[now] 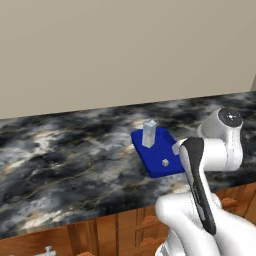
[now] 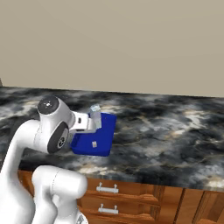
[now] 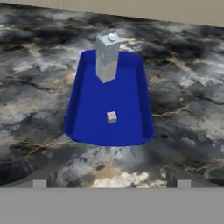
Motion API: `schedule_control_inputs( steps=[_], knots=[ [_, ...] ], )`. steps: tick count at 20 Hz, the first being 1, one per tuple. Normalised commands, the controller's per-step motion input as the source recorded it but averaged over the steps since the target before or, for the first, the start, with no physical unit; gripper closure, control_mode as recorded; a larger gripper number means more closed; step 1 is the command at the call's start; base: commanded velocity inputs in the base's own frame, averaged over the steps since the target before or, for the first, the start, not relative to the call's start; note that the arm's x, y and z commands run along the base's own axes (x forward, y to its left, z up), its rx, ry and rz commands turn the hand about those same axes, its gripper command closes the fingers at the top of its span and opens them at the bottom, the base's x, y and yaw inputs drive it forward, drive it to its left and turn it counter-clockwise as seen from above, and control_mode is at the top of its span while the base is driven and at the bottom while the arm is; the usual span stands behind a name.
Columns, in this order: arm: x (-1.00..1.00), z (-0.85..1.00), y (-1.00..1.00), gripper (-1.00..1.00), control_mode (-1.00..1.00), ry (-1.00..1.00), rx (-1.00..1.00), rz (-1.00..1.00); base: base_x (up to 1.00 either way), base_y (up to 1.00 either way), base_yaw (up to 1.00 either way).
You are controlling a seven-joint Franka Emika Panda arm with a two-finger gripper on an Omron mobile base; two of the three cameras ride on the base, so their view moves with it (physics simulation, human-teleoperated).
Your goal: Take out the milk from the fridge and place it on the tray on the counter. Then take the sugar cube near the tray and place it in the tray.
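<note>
Nearest, in hand view, the gripper point(image 3: 111, 183) is seen as two small light grey finger tips set wide apart at the bottom edge, nothing held betw. them, so it is spread open; it is held back from the tray's near rim, over bare counter point(image 3: 35, 109). Wooden drawers point(image 2: 131, 192) w/ silver handles are seen under the counter front. Next, the tray point(image 3: 87, 118) is laid flat on the marble top. The sugar cube point(image 3: 111, 117) is set inside it, toward the near end, apart from the rim. Further in, the milk point(image 3: 107, 54) is stood upright in the tray's far part, well apart from the cube. Beyond, a plain beige wall point(image 1: 125, 50) is seen.
</note>
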Motion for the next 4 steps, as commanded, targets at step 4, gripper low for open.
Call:
schedule_control_inputs(
  steps=[4],
  knots=[
    [-1.00, 0.91, 0.00, -1.00, -1.00, -0.11, 0.13, -0.09, 0.00, 0.00, 0.00]
  ],
)
